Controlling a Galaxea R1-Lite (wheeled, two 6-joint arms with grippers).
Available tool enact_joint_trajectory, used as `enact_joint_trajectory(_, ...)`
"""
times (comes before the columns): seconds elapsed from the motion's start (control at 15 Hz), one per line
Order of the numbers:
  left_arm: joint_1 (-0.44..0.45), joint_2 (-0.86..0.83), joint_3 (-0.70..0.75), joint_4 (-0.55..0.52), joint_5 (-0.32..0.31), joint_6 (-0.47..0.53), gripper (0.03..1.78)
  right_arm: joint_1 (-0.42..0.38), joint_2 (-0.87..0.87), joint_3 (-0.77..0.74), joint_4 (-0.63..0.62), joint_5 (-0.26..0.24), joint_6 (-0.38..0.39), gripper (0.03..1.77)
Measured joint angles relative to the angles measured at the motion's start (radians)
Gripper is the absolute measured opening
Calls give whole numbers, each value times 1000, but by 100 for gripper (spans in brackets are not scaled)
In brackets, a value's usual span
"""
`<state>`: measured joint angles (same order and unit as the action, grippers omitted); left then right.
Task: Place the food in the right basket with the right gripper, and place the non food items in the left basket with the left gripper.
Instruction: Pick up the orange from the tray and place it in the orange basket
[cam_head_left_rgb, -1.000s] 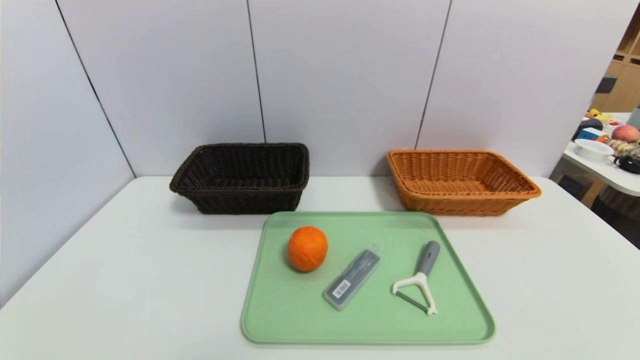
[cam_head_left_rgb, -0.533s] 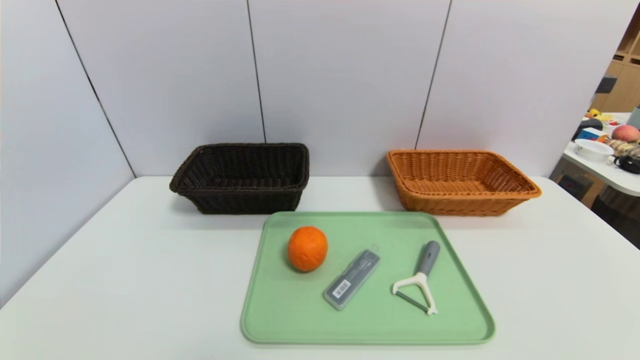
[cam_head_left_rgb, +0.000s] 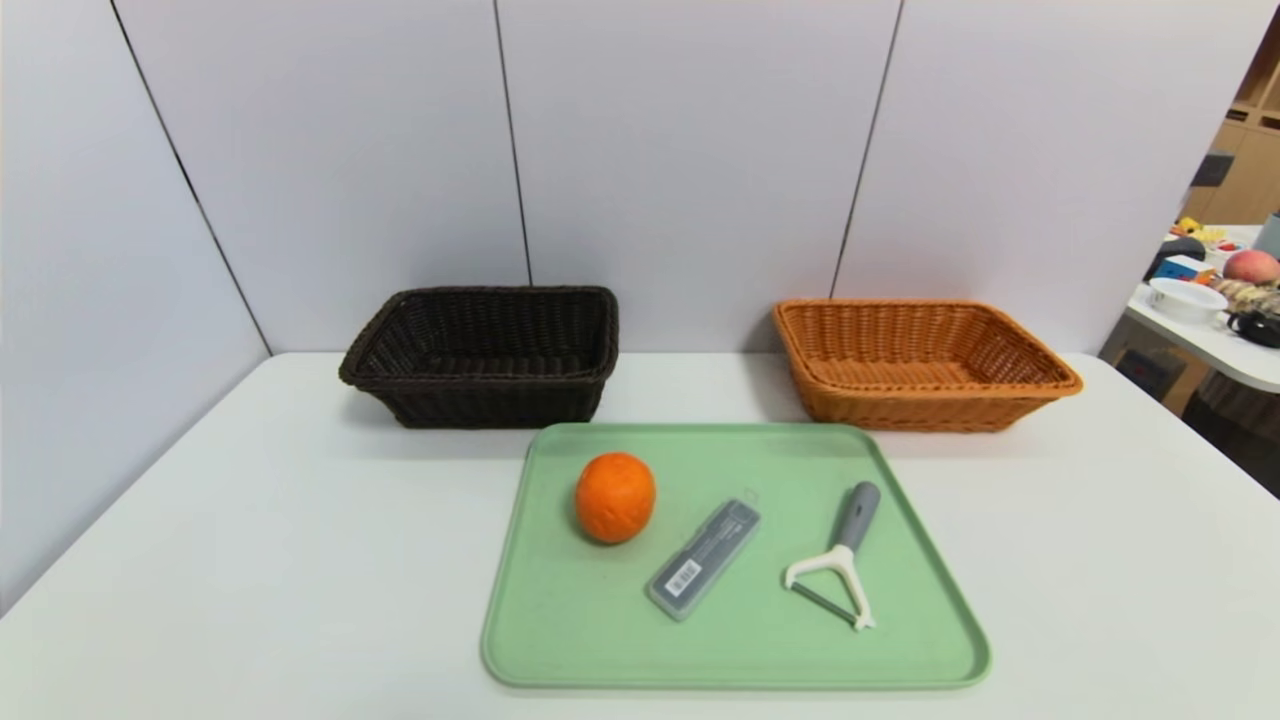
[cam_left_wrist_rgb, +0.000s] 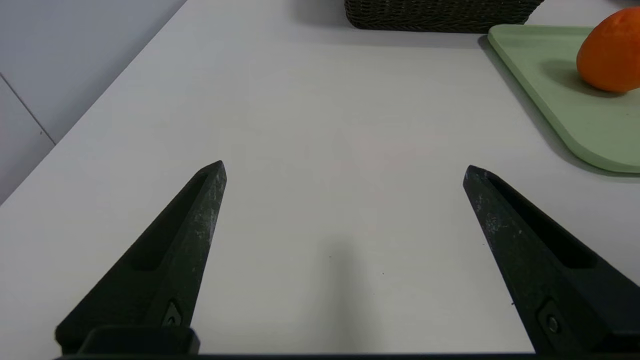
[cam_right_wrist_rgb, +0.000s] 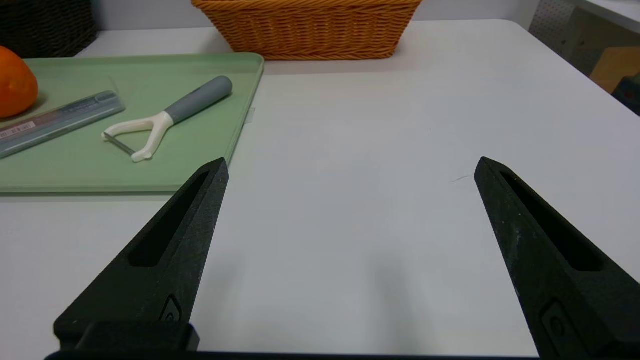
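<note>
An orange (cam_head_left_rgb: 615, 497) lies on a green tray (cam_head_left_rgb: 560, 620), beside a grey flat case (cam_head_left_rgb: 703, 558) and a peeler (cam_head_left_rgb: 838, 563) with a grey handle and white head. Behind the tray stand a dark brown basket (cam_head_left_rgb: 482, 355) at the left and an orange wicker basket (cam_head_left_rgb: 918, 362) at the right. My left gripper (cam_left_wrist_rgb: 344, 170) hovers open over bare table left of the tray, with the orange (cam_left_wrist_rgb: 611, 52) farther off. Over the table right of the tray, my right gripper (cam_right_wrist_rgb: 351, 167) is open, the peeler (cam_right_wrist_rgb: 167, 117) and case (cam_right_wrist_rgb: 57, 122) off to its side. Neither gripper shows in the head view.
The white table (cam_head_left_rgb: 250, 560) runs to grey wall panels behind the baskets. A second table (cam_head_left_rgb: 1215, 340) with a bowl and assorted items stands beyond the right edge.
</note>
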<state>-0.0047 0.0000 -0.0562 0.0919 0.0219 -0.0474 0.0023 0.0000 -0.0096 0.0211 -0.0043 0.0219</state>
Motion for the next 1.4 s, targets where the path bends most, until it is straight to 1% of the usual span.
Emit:
enact_joint_trajectory(0.2, 0, 0, -153, 172, -28, 0, 169, 0, 3, -62, 43, 2, 1, 170)
enact_joint_trajectory(0.27, 0, 4, -208, 230, -36, 1, 169, 0, 9, -115, 86, 6, 3, 170)
enact_joint_trajectory(0.33, 0, 14, -256, 260, -38, 2, 169, 0, 22, -171, 131, 12, 4, 170)
enact_joint_trajectory(0.47, 1, 63, -348, 273, -38, 15, 169, 0, 66, -277, 199, 35, 5, 170)
enact_joint_trajectory(0.8, 19, 256, -591, 262, -37, 21, 169, 21, 238, -488, 209, 49, 5, 170)
enact_joint_trajectory(0.93, 22, 346, -641, 217, -36, 21, 169, 25, 319, -554, 203, 63, 3, 170)
enact_joint_trajectory(1.07, 22, 446, -645, 116, -41, 16, 169, 25, 394, -584, 169, 66, -1, 170)
enact_joint_trajectory(1.13, 21, 495, -629, 54, -50, 14, 169, 22, 425, -586, 149, 64, -4, 170)
enact_joint_trajectory(1.27, 20, 585, -566, -89, -87, 12, 169, 18, 465, -558, 139, 65, -10, 170)
enact_joint_trajectory(1.4, 20, 649, -512, -187, -99, 13, 169, 19, 489, -510, 116, 68, -20, 170)
